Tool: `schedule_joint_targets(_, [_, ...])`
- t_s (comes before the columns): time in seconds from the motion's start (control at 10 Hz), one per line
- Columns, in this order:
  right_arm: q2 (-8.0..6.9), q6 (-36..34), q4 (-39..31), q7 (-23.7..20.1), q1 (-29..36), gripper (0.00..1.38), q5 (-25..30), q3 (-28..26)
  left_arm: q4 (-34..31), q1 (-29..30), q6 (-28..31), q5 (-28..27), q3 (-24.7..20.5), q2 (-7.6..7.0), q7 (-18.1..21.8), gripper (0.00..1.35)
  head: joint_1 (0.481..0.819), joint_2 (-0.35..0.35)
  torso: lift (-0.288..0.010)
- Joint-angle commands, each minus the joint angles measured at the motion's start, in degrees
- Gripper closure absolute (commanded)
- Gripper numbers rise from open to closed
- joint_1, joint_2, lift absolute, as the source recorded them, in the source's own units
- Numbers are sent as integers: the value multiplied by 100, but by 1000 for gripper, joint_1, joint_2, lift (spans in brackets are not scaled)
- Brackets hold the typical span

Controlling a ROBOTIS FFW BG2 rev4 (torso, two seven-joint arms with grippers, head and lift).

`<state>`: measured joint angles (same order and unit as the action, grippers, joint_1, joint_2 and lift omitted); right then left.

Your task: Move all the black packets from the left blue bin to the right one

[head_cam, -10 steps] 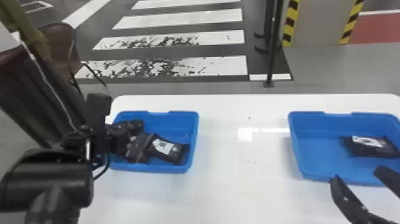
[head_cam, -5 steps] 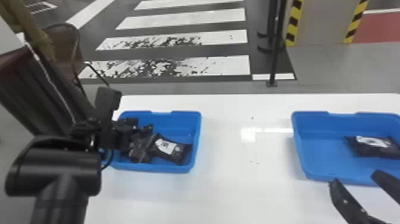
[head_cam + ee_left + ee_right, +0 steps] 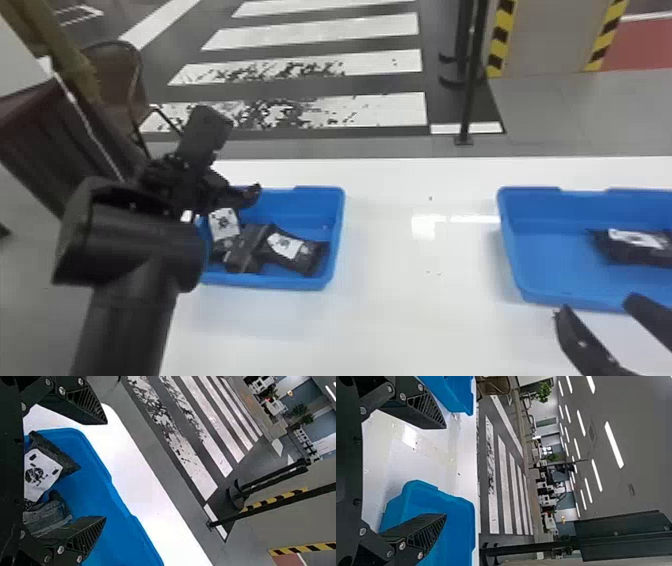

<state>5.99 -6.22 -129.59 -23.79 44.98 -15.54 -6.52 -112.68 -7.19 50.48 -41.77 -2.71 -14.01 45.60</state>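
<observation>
My left gripper [image 3: 244,195] is over the back left part of the left blue bin [image 3: 280,285]. In the left wrist view, the same gripper [image 3: 105,470] has its fingers wide apart with nothing held. Below it in the bin lie a black packet with a white label [image 3: 223,225], a dark crumpled packet [image 3: 245,248] and another labelled packet [image 3: 312,257], close together. One black packet [image 3: 612,247] rests in the right blue bin [image 3: 515,270]. Near that bin's front edge stands my right gripper [image 3: 595,306]; the right wrist view shows this gripper [image 3: 446,471] open and bare.
Both bins sit on a white table [image 3: 395,300], with a wide stretch of tabletop between them. A dark chair [image 3: 112,75] stands behind the left arm, and a black post [image 3: 470,90] rises beyond the table.
My left arm has risen and shifted right, uncovering the leftmost packet's white label. The head view has swung slightly left. The right gripper looks nearly unchanged.
</observation>
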Motion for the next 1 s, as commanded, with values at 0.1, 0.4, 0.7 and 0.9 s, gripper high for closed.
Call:
schedule_joint_targets(0.1, [-1,-95,14,-3,-13,251,-45,12,546,-13,-183,-119,203,4,194,188,695,199,-140])
schedule_joint_targets(0.4, [-1,-151,28,-11,-13,251,-80,12,953,-41,-113,75,340,30,370,194,695,182,-140])
schedule_joint_targets(0.7, [-1,-193,57,-11,-13,249,-160,35,1474,-294,-99,235,591,30,687,194,695,157,-140])
schedule_joint_targets(0.9, [-1,-249,85,-11,-13,249,-205,47,1713,-379,70,258,637,30,792,203,695,140,-140])
